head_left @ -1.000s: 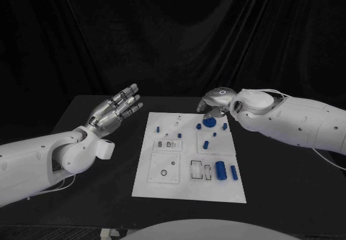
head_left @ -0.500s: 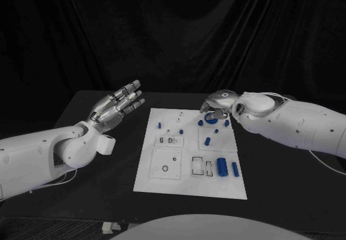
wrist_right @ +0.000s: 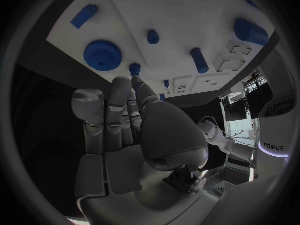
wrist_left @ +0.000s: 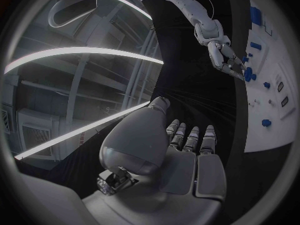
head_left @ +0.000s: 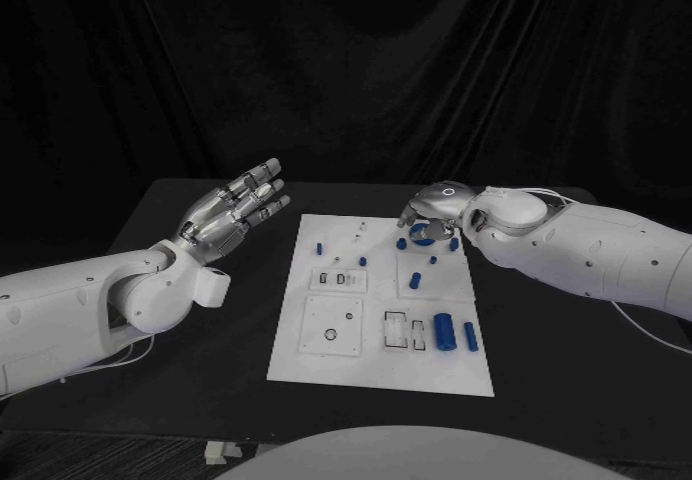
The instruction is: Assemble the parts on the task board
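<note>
The white task board (head_left: 378,345) lies in the middle of the black table, with small blue parts on its far half. A blue gear (head_left: 421,236) sits near the board's far right corner. My right hand (head_left: 433,212) hovers just over it, fingers stretched down. In the right wrist view the fingertips (wrist_right: 136,81) end beside the gear (wrist_right: 102,55) and a small blue peg (wrist_right: 134,68), and I see nothing held between them. My left hand (head_left: 231,212) is raised left of the board, fingers spread and empty.
Two blue cylinders (head_left: 453,334) lie on the board's near right, next to rectangular slots (head_left: 404,334). Short blue pegs (head_left: 414,281) stand on the far half of the board. The left wrist view shows the right hand (wrist_left: 226,60) over the gear (wrist_left: 249,75).
The camera has shifted a little. My right hand has come down closer to the blue gear. The left hand has stayed raised and open.
</note>
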Tool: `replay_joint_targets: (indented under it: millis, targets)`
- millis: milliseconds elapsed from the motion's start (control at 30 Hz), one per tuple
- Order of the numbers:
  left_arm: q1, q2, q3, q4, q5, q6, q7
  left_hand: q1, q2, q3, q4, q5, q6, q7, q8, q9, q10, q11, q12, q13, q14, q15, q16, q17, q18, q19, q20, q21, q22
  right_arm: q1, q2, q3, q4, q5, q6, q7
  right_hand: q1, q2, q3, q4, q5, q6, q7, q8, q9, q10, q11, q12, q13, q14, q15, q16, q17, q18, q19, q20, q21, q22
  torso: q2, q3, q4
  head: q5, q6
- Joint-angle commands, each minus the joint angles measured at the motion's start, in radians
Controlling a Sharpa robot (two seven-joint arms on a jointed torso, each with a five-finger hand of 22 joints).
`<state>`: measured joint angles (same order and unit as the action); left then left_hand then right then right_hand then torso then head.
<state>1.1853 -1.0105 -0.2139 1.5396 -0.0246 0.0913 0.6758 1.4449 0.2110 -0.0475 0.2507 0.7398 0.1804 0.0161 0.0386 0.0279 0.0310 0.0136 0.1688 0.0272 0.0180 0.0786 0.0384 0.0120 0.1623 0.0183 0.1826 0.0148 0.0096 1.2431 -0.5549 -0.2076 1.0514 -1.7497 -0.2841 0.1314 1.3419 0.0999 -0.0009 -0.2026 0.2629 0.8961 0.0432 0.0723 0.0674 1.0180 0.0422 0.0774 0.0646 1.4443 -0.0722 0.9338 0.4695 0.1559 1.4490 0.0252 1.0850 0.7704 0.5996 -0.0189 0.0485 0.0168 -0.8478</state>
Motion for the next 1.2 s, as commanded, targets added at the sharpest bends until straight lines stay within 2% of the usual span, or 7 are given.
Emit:
replay_joint_targets:
  millis: [33,600,900,1067,1200]
  targets:
    - [-0.002,0.003,0.001,-0.002,-0.001,0.022,0.030,0.013,-0.001,0.006,0.000,0.004,-0.006,-0.004,-0.004,-0.001,0.002,0.010,-0.004,0.000,0.000,-0.001,-0.003,-0.001,0.014,0.002,0.004,-0.002,0.000,-0.005,0.005,0.001,-0.008,-0.011,-0.024,0.016,0.005,-0.007,0.005,0.000,-0.007,0.003,-0.007,-0.002,0.001,0.007,-0.001,-0.003,0.000,-0.005,-0.001,-0.002,0.001,-0.021,-0.006,0.000,0.006,0.002,0.000,-0.0004,0.0000,-0.002,-0.001]
    - [-0.007,0.002,0.001,-0.011,-0.001,0.040,0.016,0.014,0.000,0.015,-0.006,0.004,-0.012,-0.011,-0.006,-0.002,0.001,0.013,-0.004,0.000,0.003,0.010,0.002,0.001,0.014,0.005,0.011,-0.001,0.001,-0.034,0.039,0.001,-0.056,-0.011,-0.008,0.025,-0.013,-0.018,0.020,0.018,-0.038,0.019,-0.010,0.002,0.004,0.018,-0.004,-0.004,0.001,-0.006,-0.003,0.001,0.001,-0.021,-0.015,0.000,0.011,0.013,-0.002,-0.0011,0.0002,0.000,-0.013]
    - [-0.012,0.004,0.001,-0.014,-0.001,0.046,0.016,0.015,0.001,0.019,-0.009,0.004,-0.014,-0.013,-0.007,-0.002,0.001,0.014,-0.005,0.000,0.005,0.015,0.004,0.001,0.013,0.006,0.014,0.000,0.001,-0.041,0.057,0.001,-0.082,-0.011,-0.004,0.029,-0.014,-0.019,0.022,0.020,-0.041,0.019,-0.011,0.002,0.004,0.021,-0.004,-0.003,0.002,-0.006,-0.003,0.001,0.002,-0.021,-0.015,0.000,0.014,0.017,-0.001,-0.0017,0.0009,-0.007,-0.010]
    - [-0.015,0.005,0.001,-0.016,-0.001,0.048,0.017,0.015,0.001,0.024,-0.012,0.004,-0.014,-0.012,-0.008,-0.002,0.001,0.018,-0.005,0.000,0.002,0.010,0.001,0.000,0.014,0.005,0.015,-0.001,0.001,-0.048,0.066,0.001,-0.097,-0.011,-0.008,0.032,-0.014,-0.013,0.036,0.028,-0.026,0.032,-0.009,0.006,0.007,0.024,-0.002,-0.004,0.002,-0.006,-0.002,0.003,0.003,-0.022,-0.017,0.000,0.017,0.022,-0.001,-0.0015,-0.0001,-0.007,-0.009]
    - [-0.016,0.005,0.001,-0.016,-0.001,0.049,0.016,0.015,0.001,0.024,-0.012,0.004,-0.014,-0.012,-0.008,-0.002,0.001,0.018,-0.003,0.000,0.003,0.010,0.002,0.000,0.014,0.006,0.015,-0.001,0.001,-0.051,0.071,0.001,-0.104,-0.011,-0.007,0.034,-0.008,-0.013,0.064,0.029,0.007,0.060,-0.008,0.016,0.014,0.026,-0.002,-0.007,0.001,-0.006,-0.002,0.006,0.006,-0.022,-0.019,0.000,0.022,0.031,-0.002,-0.0018,-0.0005,-0.006,-0.013]
